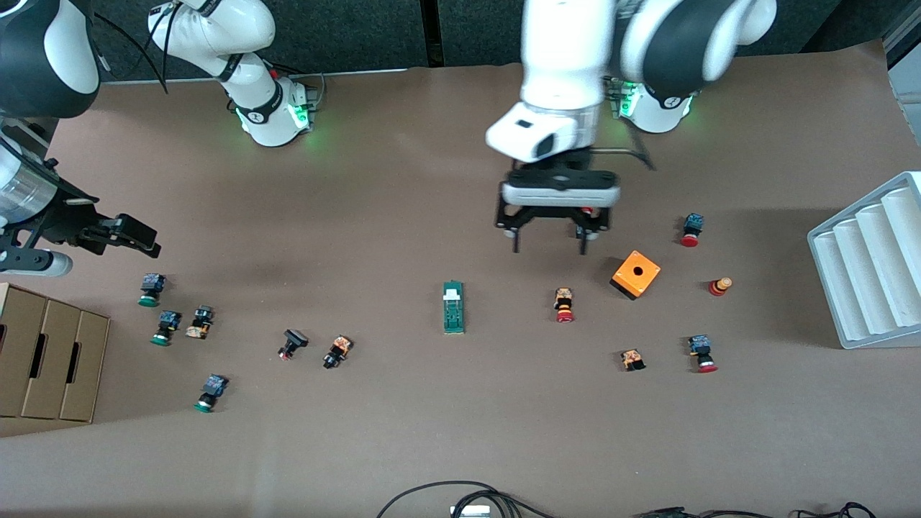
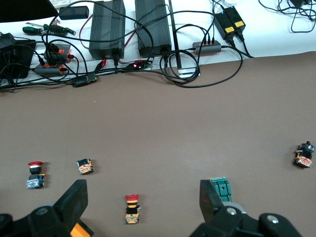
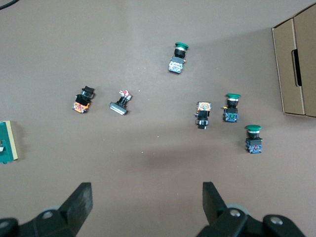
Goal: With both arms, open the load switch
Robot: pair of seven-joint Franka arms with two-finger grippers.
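The load switch [image 1: 453, 307], a narrow dark-green block with a white piece at one end, lies flat near the middle of the table. My left gripper [image 1: 550, 250] hangs open over the table, off toward the left arm's end from the switch and beside the orange cube [image 1: 636, 274]. In the left wrist view the gripper [image 2: 143, 197] frames a red-capped pushbutton [image 2: 132, 207], and one finger partly covers the switch [image 2: 220, 185]. My right gripper [image 1: 147, 243] is open over the right arm's end, above the green-capped pushbuttons [image 1: 151, 289]. Its gripper [image 3: 146, 197] holds nothing, and the switch [image 3: 7, 141] shows at the frame's edge.
Small pushbuttons lie scattered on both sides of the switch, red-capped ones [image 1: 564, 305] toward the left arm's end. A cardboard box [image 1: 50, 360] stands at the right arm's end and a white ribbed rack [image 1: 870, 266] at the left arm's end. Cables [image 1: 460, 496] lie at the near edge.
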